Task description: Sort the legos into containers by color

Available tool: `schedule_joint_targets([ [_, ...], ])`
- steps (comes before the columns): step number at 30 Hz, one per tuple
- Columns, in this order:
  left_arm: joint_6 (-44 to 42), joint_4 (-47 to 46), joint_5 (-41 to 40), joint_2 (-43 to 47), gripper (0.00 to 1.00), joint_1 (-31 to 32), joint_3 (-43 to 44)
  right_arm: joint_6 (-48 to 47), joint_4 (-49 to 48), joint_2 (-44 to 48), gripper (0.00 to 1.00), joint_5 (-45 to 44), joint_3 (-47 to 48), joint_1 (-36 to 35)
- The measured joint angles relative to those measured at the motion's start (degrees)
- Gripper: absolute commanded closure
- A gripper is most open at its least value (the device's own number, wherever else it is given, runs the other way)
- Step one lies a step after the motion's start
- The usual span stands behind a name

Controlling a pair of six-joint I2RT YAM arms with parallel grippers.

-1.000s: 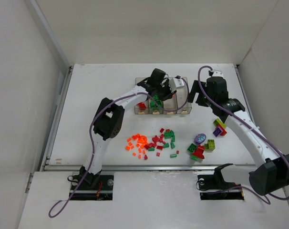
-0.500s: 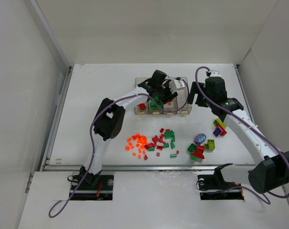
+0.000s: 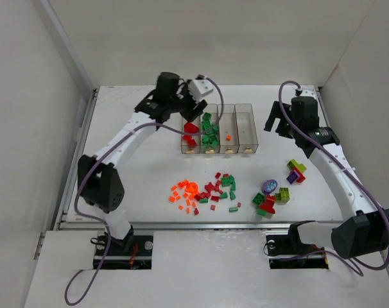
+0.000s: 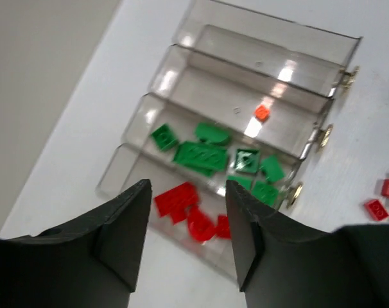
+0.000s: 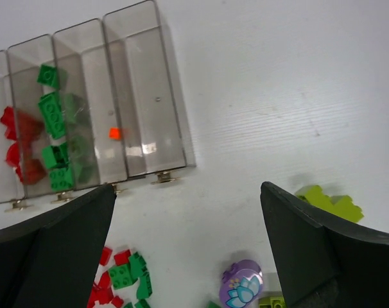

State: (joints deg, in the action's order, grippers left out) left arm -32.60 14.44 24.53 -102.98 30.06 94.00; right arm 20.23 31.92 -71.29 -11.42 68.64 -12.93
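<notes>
The containers (image 3: pixel 246 128) are clear bins in a row at the table's back middle. The leftmost holds red legos (image 4: pixel 194 215), the one beside it green legos (image 4: pixel 201 154), the third one orange lego (image 4: pixel 262 113), and the last shows nothing inside. My left gripper (image 3: pixel 189 110) hangs over the row's left far end, open and holding nothing, with the red bin seen between its fingers (image 4: pixel 124 231). My right gripper (image 3: pixel 275 122) hovers to the right of the bins, open wide and empty. Loose legos lie nearer: an orange heap (image 3: pixel 185 191) and a red and green mix (image 3: pixel 220 187).
A cluster of bigger green, red and lime bricks with a purple flower piece (image 5: pixel 241 285) lies at the right front (image 3: pixel 271 199). A lime and purple stack (image 3: pixel 296 172) sits below the right forearm. White walls close in the table on both sides and at the back.
My left gripper has opened and swung from over the third bin to the left and back. The right gripper drifted a little right and spread wider.
</notes>
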Motion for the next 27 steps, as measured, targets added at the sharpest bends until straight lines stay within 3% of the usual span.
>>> schedule_joint_targets([
  [1,0.4,0.0,-0.1,2.9,0.34,-1.5,-1.4,0.3,0.3,0.0,0.0,0.0,0.0,1.3],
  [2,1.3,-0.1,-0.6,5.7,0.0,-3.2,-2.9,0.6,0.9,0.0,0.0,0.2,0.0,2.8],
  [5,4.2,0.3,-1.7,11.9,0.0,-7.1,-6.8,1.7,2.4,-0.2,0.0,0.7,0.0,7.0],
  [10,7.1,2.3,-5.3,17.2,0.0,-8.5,-12.5,4.4,3.3,-0.2,0.0,2.5,-0.2,13.6],
  [17,13.8,4.8,-20.6,25.3,0.0,-6.9,-15.7,8.3,3.7,2.2,0.0,4.0,-4.3,19.5],
  [22,19.9,-1.4,-28.7,35.6,0.0,-6.8,-19.8,9.3,3.7,4.7,0.0,4.5,-6.8,20.8],
  [27,22.5,-9.5,-27.3,47.6,0.0,-6.0,-33.6,9.4,3.3,6.0,0.0,5.0,-9.0,20.9],
])
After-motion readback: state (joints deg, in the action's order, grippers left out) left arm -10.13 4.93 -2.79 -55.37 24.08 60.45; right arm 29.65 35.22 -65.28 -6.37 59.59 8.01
